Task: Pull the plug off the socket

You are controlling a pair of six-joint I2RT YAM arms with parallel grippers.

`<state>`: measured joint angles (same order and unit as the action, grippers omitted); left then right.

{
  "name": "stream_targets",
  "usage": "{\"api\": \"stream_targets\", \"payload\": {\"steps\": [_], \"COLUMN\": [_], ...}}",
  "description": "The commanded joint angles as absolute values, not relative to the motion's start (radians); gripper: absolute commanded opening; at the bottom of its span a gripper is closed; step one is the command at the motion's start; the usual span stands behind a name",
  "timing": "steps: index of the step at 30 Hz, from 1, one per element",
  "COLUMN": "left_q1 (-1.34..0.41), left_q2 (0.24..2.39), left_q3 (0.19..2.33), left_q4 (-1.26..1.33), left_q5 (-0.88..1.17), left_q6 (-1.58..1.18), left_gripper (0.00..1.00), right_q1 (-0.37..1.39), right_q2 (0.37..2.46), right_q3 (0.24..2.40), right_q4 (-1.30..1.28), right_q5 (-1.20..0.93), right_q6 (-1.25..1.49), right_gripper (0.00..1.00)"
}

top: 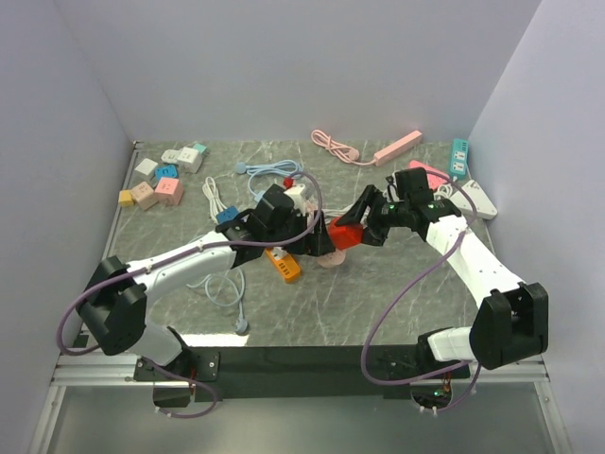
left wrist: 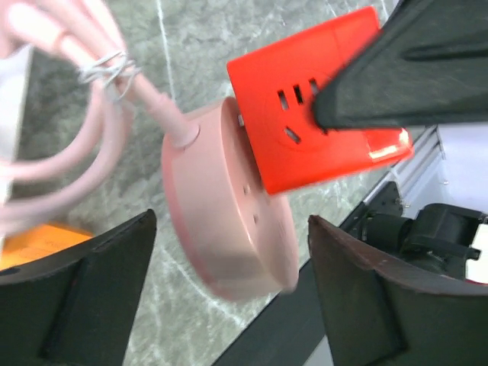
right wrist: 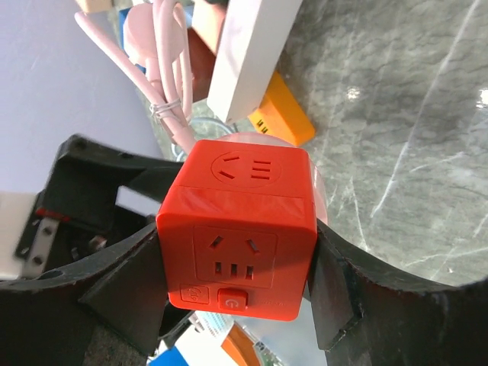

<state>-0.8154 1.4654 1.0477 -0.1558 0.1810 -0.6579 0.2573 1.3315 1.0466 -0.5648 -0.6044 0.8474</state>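
**Ana:** Since the left gripper (left wrist: 230,229) stands wide open at the bottom of its wrist view, with a finger on each side of the pink plug (left wrist: 221,191) and neither touching it, what comes first?

**Ben:** Close squarely on the plug's round rim, I'd say. Keep clear of the pink cord (left wrist: 164,114) that leaves it toward the upper left. A pinch on the cord would likely slip or strain it.

**Ana:** And the socket?

**Ben:** The red socket cube (left wrist: 335,160) sits right of centre in the upper frame, with the plug seated against one face. The right gripper (right wrist: 238,274) has the cube clamped between both fingers, in the middle of its own view.

**Ana:** Which way should it pull?

**Ben:** Straight out along the pins, away from the cube, while the right arm braces. A twist could jam the pins. Farther off, an orange power strip (right wrist: 282,114) and a white strip (right wrist: 244,61) lie in the upper part of the right wrist view, on the table (right wrist: 404,114). The cord might snag on them.
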Motion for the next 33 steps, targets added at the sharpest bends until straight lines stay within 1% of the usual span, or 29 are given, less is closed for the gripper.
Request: {"api": "stream_targets", "payload": {"steps": [1, 4, 7, 8, 10, 11, 17, 20, 25, 27, 29, 30, 31, 32, 33], "left_q1": [-0.824, -0.831, -0.831, -0.831, -0.831, -0.831, -0.825, -0.825, -0.86, -0.88, -0.891, -0.896, -0.897, -0.897, -0.897], "left_q2": [1.514, 1.545, 1.577, 1.586, 1.611, 1.62, 1.716, 1.807, 1.882, 1.928, 1.965, 1.973, 1.976, 1.97, 1.959], "left_q3": [1.081, 1.089, 1.109, 1.121, 1.127, 1.131, 1.12, 1.167, 1.232, 1.258, 1.269, 1.266, 1.25, 1.243, 1.235], "left_q4": [-0.098, -0.054, -0.063, -0.083, -0.101, -0.126, -0.114, -0.112, 0.02, 0.034, 0.063, 0.069, 0.071, 0.049, 0.028], "left_q5": [0.244, 0.268, 0.265, 0.258, 0.242, 0.207, 0.192, 0.231, 0.371, 0.438, 0.463, 0.471, 0.475, 0.46, 0.437], "left_q6": [-0.702, -0.724, -0.715, -0.712, -0.706, -0.706, -0.726, -0.747, -0.772, -0.782, -0.795, -0.805, -0.811, -0.813, -0.805], "left_gripper": [0.84, 0.8, 0.63, 0.43, 0.23, 0.01, 0.0, 0.0, 0.0, 0.0, 0.01, 0.06, 0.32, 0.44, 0.53], "right_q1": [0.256, 0.256, 0.252, 0.247, 0.217, 0.203, 0.019, -0.026, -0.037, -0.054, -0.058, -0.06, -0.061, -0.061, -0.061], "right_q2": [1.29, 1.281, 1.275, 1.273, 1.27, 1.264, 1.191, 1.163, 1.154, 1.143, 1.137, 1.137, 1.143, 1.146, 1.146], "right_q3": [1.105, 1.098, 1.1, 1.101, 1.104, 1.104, 1.08, 1.086, 1.082, 1.055, 1.04, 1.037, 1.035, 1.035, 1.034], "right_q4": [-0.459, -0.448, -0.459, -0.465, -0.498, -0.511, -0.551, -0.551, -0.607, -0.606, -0.611, -0.611, -0.617, -0.627, -0.627], "right_q5": [-0.716, -0.719, -0.718, -0.713, -0.692, -0.681, -0.675, -0.683, -0.588, -0.549, -0.528, -0.523, -0.519, -0.511, -0.505], "right_q6": [0.865, 0.873, 0.868, 0.862, 0.844, 0.836, 0.789, 0.778, 0.73, 0.726, 0.718, 0.709, 0.701, 0.693, 0.684], "right_gripper": [0.0, 0.0, 0.0, 0.0, 0.0, 0.0, 0.0, 0.0, 0.0, 0.0, 0.0, 0.0, 0.0, 0.0, 0.0]}}
